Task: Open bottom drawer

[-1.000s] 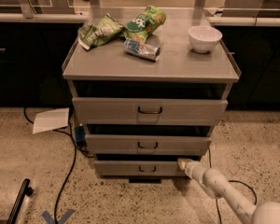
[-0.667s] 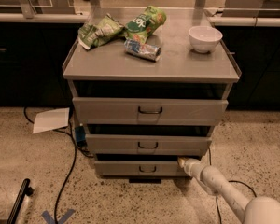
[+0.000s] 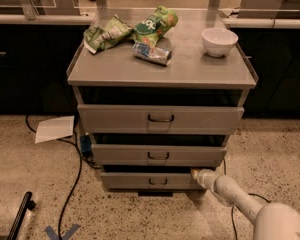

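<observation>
The grey cabinet (image 3: 160, 74) has three stacked drawers. The bottom drawer (image 3: 140, 181) is the lowest, a low grey front with a small black loop handle (image 3: 158, 182). It stands slightly out, with a dark gap above it. My gripper (image 3: 195, 173) comes in from the lower right on a white arm (image 3: 230, 196). Its tip rests at the drawer's upper right corner, right of the handle. The middle drawer (image 3: 159, 155) and the wider top drawer (image 3: 161, 118) sit above.
On the cabinet top lie two green snack bags (image 3: 130, 29), a can (image 3: 152, 53) on its side and a white bowl (image 3: 219, 41). A white paper (image 3: 55, 129) and black cables (image 3: 72, 179) lie on the speckled floor at left. Dark counters stand behind.
The gripper tip has stayed at the bottom drawer's right end, shifting only slightly. The drawers look unchanged.
</observation>
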You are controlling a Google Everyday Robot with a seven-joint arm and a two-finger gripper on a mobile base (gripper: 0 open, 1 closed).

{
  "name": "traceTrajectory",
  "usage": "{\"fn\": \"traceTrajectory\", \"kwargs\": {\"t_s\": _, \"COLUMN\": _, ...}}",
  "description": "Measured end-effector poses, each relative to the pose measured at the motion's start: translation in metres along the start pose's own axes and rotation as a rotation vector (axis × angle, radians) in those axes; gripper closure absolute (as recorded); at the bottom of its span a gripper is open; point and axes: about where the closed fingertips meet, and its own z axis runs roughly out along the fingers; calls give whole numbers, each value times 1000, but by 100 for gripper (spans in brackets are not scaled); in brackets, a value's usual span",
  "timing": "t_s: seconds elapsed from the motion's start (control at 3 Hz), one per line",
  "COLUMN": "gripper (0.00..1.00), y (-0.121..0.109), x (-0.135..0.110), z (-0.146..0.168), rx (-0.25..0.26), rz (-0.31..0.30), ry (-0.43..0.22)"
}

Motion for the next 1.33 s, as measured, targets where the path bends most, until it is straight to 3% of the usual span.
{"fn": "traceTrajectory", "kwargs": {"t_s": 1.0, "gripper": 100, "y": -2, "x": 5, "z": -5, "rx": -4, "rz": 13, "ry": 42}}
{"fn": "traceTrajectory", "kwargs": {"t_s": 1.33, "gripper": 100, "y": -2, "x": 18, "z": -14, "rx": -32, "rz": 40, "ry": 125}}
